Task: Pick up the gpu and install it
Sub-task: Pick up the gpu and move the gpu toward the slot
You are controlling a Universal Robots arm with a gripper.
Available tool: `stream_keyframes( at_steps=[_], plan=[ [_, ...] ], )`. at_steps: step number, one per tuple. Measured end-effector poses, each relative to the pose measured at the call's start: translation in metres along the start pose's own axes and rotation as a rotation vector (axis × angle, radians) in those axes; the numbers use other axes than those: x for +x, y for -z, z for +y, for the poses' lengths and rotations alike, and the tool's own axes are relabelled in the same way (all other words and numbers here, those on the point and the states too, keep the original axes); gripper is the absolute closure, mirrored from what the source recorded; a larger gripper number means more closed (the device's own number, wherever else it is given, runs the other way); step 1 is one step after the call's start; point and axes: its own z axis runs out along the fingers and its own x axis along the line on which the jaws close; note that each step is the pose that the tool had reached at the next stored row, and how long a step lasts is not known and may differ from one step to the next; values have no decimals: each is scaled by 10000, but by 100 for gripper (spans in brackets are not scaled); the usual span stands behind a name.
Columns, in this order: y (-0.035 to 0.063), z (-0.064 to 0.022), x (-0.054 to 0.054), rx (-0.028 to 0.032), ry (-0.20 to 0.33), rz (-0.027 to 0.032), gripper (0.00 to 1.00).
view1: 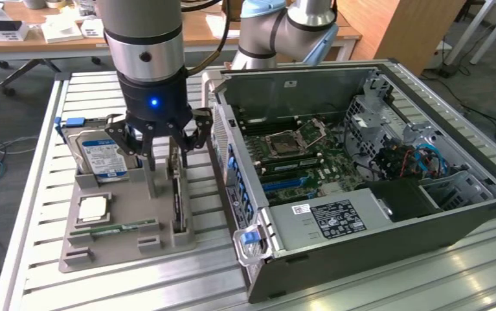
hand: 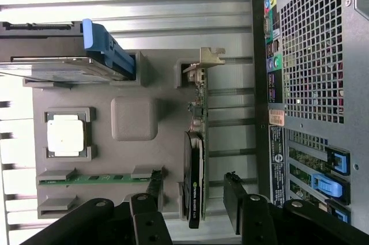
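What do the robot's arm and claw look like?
The arm is a fat grey tube with a shiny silver ring and pale blue caps on its joints. A black cable runs beside it. The gripper is black, with a little blue light glowing above thin, jointed fingers.

The exterior view looks down from high over the slatted aluminium table (view1: 32, 272): grey plastic parts tray (view1: 114, 253) on the exterior view's left, open black computer case (view1: 386, 240) on its right. The wrist view faces straight down past the black gripper (hand: 193, 178), close above that tray and the case's rear panel.
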Motion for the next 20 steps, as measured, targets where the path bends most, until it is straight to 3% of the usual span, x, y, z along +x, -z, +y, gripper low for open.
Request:
stream_keyframes(
  at_steps=[13,20],
  plan=[
    [-94,-3,2,-1,0,0,45],
    [-200,-7,6,0,0,0,45]
  ],
)
